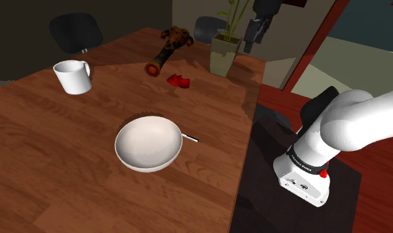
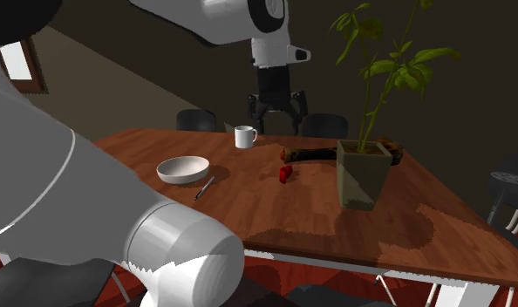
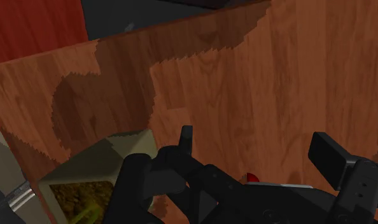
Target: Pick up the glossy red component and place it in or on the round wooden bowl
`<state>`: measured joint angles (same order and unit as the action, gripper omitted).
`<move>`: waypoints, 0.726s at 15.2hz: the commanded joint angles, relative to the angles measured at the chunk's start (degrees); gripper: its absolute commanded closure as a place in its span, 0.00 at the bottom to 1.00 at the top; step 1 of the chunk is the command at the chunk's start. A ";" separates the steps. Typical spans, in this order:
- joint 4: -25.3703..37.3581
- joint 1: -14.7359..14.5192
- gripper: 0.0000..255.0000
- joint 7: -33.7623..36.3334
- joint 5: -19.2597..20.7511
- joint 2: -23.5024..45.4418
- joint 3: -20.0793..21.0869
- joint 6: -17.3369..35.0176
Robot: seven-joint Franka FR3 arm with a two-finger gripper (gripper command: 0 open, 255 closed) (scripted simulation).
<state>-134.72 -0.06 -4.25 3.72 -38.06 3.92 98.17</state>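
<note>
Hovered high over the wooden table [image 1: 56, 165] with the claw [image 2: 275, 126] spread wide and empty, evidently lining up a descent on the glossy red component [image 2: 286, 174] lying nearly beneath it, the pale round bowl [image 2: 183, 168] waiting well off to one side.

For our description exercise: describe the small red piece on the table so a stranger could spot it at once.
On the wooden table, find the potted plant at the far end in the shoulder view. Just to that view's left of it, beside a dark orange-tipped object, lies the red component. It alone is glossy red, and far smaller than the white mug and white bowl.
</note>
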 commanded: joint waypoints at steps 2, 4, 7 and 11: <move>0.12 -0.19 0.00 0.71 -0.87 5.49 0.20 5.52; 0.70 -0.36 0.00 1.16 -1.44 9.24 0.41 8.75; 2.15 -0.61 0.00 1.75 -2.24 15.13 0.75 13.29; 5.15 -0.94 0.00 2.39 -3.21 23.31 1.23 18.63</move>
<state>-130.54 -0.96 -1.93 0.73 -16.94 5.11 115.44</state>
